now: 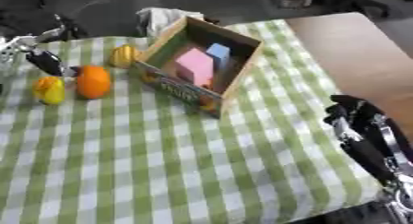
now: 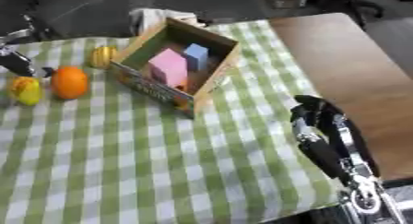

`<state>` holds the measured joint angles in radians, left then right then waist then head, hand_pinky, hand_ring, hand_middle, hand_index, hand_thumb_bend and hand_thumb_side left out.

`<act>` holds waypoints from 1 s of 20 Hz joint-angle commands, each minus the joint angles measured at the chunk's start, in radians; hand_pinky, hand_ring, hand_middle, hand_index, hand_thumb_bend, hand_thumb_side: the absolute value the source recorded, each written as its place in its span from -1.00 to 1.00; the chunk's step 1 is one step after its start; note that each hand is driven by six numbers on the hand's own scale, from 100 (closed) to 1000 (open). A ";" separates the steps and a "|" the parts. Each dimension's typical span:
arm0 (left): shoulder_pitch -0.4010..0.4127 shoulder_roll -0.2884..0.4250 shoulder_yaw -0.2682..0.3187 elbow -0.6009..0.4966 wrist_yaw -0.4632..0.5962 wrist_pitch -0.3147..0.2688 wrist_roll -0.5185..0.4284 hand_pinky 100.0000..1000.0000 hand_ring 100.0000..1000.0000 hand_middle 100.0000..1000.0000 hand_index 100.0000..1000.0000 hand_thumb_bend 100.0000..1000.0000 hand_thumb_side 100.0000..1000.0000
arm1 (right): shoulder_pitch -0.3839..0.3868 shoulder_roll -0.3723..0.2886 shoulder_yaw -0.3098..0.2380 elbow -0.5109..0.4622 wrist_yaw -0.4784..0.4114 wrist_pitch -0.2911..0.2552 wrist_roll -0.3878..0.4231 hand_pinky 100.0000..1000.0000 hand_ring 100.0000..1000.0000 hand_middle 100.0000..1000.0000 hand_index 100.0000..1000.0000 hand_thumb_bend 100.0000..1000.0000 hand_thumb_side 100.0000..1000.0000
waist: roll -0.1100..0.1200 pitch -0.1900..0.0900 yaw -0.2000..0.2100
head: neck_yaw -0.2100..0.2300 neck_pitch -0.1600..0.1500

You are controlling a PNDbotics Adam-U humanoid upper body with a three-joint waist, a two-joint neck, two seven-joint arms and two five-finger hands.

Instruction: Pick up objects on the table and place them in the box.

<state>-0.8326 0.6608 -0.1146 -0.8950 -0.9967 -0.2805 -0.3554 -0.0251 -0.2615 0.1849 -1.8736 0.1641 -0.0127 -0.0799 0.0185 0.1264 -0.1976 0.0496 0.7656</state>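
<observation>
Across the green-checked cloth (image 1: 161, 172) lies everything I have to clear. Largest is the box (image 1: 234, 75), open-topped, set askew at the far middle, already holding a pink block (image 1: 193, 66) and a blue one (image 1: 219, 51). Left of it sit three fruits: an orange (image 1: 93, 81), then a yellow one (image 1: 49, 90) at the far left, and another yellow one (image 1: 123, 56) just beside the box's left corner. My left hand (image 1: 44, 61) reaches in from the upper left, its dark tip just beside the orange's upper left side; I can't tell whether its fingers are spread or pinching. That hand is much the nearer; the orange lies just right of it, the box further right. My right hand (image 1: 355, 119) rests idle at the lower right, fingers loosely extended, holding nothing
</observation>
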 commanded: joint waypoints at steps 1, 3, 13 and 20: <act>-0.011 0.038 0.028 0.025 -0.016 0.016 0.007 0.43 0.28 0.34 0.69 -0.16 -0.74 | -0.005 -0.021 -0.008 -0.012 0.004 -0.001 -0.003 0.28 0.14 0.13 0.53 -1.00 -0.06 | -0.002 -0.010 0.001 | -0.008 0.004; -0.009 0.035 0.032 0.039 -0.021 0.019 0.006 0.43 0.28 0.34 0.69 -0.15 -0.73 | -0.005 -0.021 -0.008 -0.012 0.003 0.000 -0.003 0.28 0.14 0.13 0.53 -1.00 -0.06 | -0.003 -0.009 0.000 | -0.010 0.004; 0.002 0.026 0.059 0.122 -0.085 0.075 0.010 0.37 0.22 0.31 0.65 -0.18 -0.70 | -0.005 -0.020 -0.009 -0.011 0.003 0.000 -0.004 0.28 0.14 0.13 0.53 -1.00 -0.06 | -0.003 -0.009 -0.004 | -0.016 0.004; 0.013 0.030 0.075 0.155 -0.102 0.076 -0.122 0.28 0.11 0.20 0.58 -0.15 -0.68 | -0.004 -0.019 -0.011 -0.009 0.004 0.001 -0.006 0.28 0.14 0.13 0.53 -1.00 -0.06 | -0.002 -0.009 -0.001 | -0.020 0.004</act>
<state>-0.8077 0.6599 -0.0529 -0.7329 -1.0940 -0.2055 -0.4567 -0.0249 -0.2615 0.1813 -1.8735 0.1641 -0.0115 -0.0826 0.0163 0.1287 -0.2001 0.0327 0.7656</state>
